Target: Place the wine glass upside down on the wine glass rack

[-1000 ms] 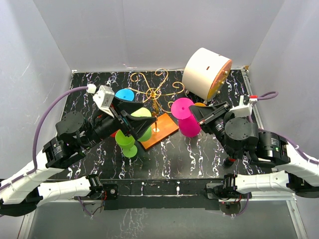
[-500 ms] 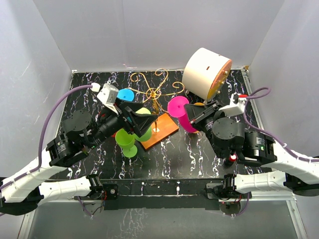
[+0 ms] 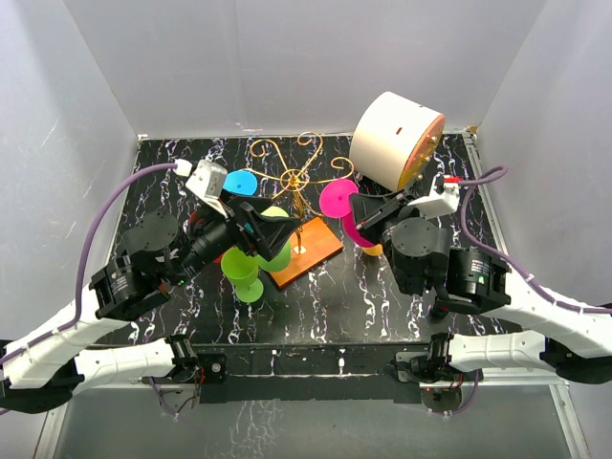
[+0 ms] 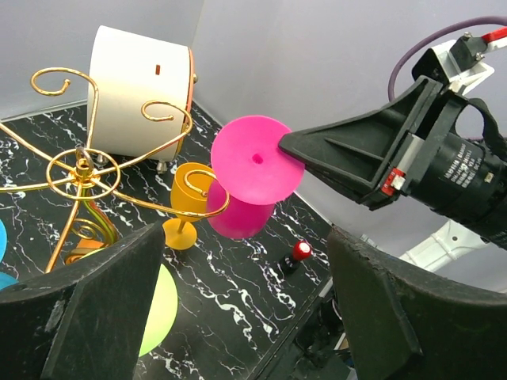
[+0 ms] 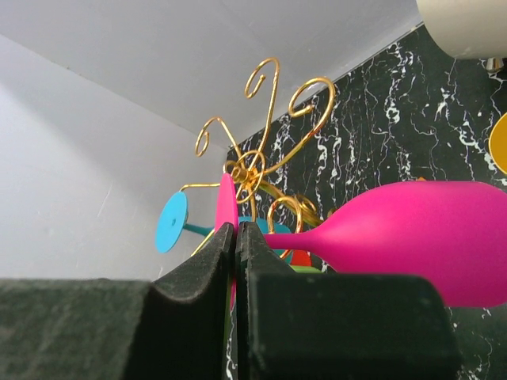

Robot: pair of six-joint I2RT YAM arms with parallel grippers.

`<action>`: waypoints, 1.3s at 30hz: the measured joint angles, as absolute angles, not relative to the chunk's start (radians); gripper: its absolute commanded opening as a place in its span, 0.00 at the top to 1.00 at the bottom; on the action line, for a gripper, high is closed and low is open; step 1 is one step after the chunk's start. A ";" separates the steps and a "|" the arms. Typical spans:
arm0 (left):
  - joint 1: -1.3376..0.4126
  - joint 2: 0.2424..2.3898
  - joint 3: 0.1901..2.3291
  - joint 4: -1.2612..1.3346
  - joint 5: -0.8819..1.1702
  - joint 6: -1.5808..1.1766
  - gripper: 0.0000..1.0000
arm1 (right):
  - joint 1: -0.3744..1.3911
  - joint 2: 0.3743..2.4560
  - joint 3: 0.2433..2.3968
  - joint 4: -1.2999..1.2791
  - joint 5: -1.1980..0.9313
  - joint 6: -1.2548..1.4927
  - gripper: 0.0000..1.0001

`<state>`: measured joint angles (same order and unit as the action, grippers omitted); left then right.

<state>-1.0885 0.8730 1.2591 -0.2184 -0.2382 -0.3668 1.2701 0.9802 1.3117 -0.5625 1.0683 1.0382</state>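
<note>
Closer to the wine glass rack point(image 3: 296, 177) than a second ago hangs the pink wine glass point(image 3: 337, 199). Left of the rack, the left hand point(image 3: 263, 229) hovers, jaws apart. Right of it, the glass is held upside down, its foot clamped in the right hand point(image 5: 236, 229).

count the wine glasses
5: pink glass in the right gripper, orange glass beside it, blue glass left of the rack, two green glasses by the left gripper; more may be hidden.
</note>
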 measured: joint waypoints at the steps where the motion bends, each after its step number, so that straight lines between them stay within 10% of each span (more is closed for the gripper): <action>1: -1.089 0.874 1.259 -0.218 -0.241 -0.367 0.18 | 1.250 0.983 1.311 -0.554 1.054 1.036 1.00; 39: -1.089 0.836 1.259 -0.263 -0.284 -0.360 0.16 | 0.782 1.111 1.247 -0.384 0.232 1.102 1.00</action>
